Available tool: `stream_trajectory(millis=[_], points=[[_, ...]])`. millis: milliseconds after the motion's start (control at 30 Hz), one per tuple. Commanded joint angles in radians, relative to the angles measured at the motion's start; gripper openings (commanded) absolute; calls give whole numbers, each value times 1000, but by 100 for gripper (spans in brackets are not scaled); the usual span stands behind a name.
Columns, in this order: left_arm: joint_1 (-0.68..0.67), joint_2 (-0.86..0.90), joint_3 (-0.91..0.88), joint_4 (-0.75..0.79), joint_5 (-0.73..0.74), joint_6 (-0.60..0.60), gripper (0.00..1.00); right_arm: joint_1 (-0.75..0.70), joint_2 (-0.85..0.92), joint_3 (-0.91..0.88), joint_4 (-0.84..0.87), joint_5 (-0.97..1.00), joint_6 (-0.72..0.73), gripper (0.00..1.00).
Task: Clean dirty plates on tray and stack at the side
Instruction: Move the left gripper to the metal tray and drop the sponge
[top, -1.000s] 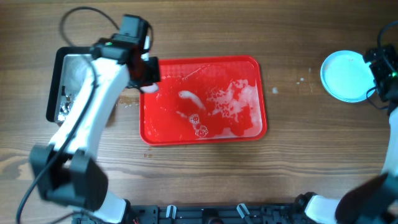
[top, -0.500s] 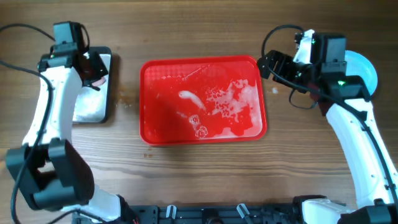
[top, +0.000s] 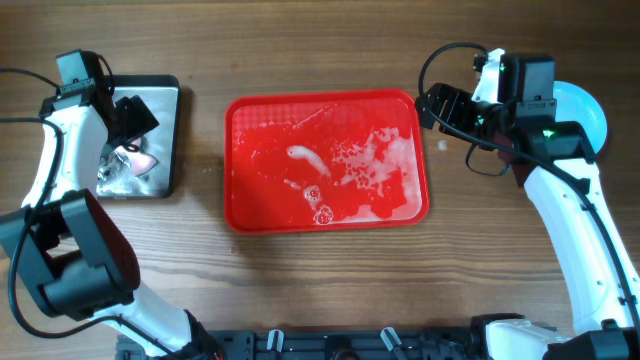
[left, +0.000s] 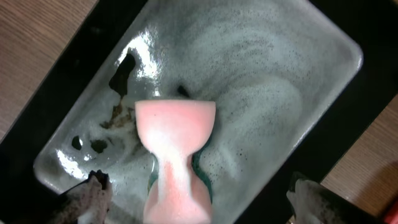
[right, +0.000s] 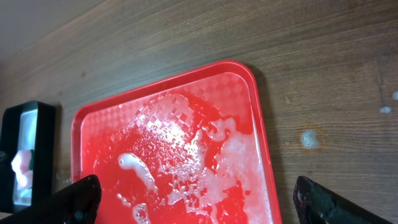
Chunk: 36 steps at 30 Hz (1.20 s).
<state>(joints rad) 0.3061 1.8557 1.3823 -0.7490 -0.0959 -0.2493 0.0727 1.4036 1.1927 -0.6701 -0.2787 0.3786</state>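
The red tray (top: 270, 205) lies mid-table with white suds on its right half and no plates on it. In the right wrist view the tray (right: 112, 143) fills the lower left. A pale blue plate stack (top: 590, 108) sits at the far right, mostly hidden behind my right arm; how many plates it holds I cannot tell. My right gripper (top: 440, 105) (right: 208, 202) hangs open and empty over the tray's right edge. My left gripper (top: 135, 125) (left: 202, 199) is open over the tin. A pink sponge (top: 136, 157) (left: 177, 134) lies in it between the spread fingers.
A black-rimmed metal tin (top: 172, 88) of soapy water (left: 267, 93) stands left of the tray. Small foam spots (right: 309, 138) dot the bare wood right of the tray. A black cable (top: 430, 60) loops above my right gripper.
My left gripper left the tray's top-left corner, moved over the tin and let the sponge go there. My right arm swung from the plates to the tray's right edge, then held still.
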Motion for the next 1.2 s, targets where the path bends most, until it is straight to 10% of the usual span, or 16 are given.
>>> stream_trajectory(millis=[0,167,367,500,1167], points=[[-1,-89,-8,-18,21,-1,91,3,6,-7,-3,20,-38,100],[-1,-80,-33,8,54,6,56,3,6,-7,-10,17,-39,99],[-1,-7,-49,21,54,-31,57,3,6,-7,-32,17,-38,100],[-1,0,-49,28,50,-153,4,3,6,-7,-35,17,-39,100],[-13,101,-114,105,-122,-313,4,3,6,-7,-42,33,-66,100]])
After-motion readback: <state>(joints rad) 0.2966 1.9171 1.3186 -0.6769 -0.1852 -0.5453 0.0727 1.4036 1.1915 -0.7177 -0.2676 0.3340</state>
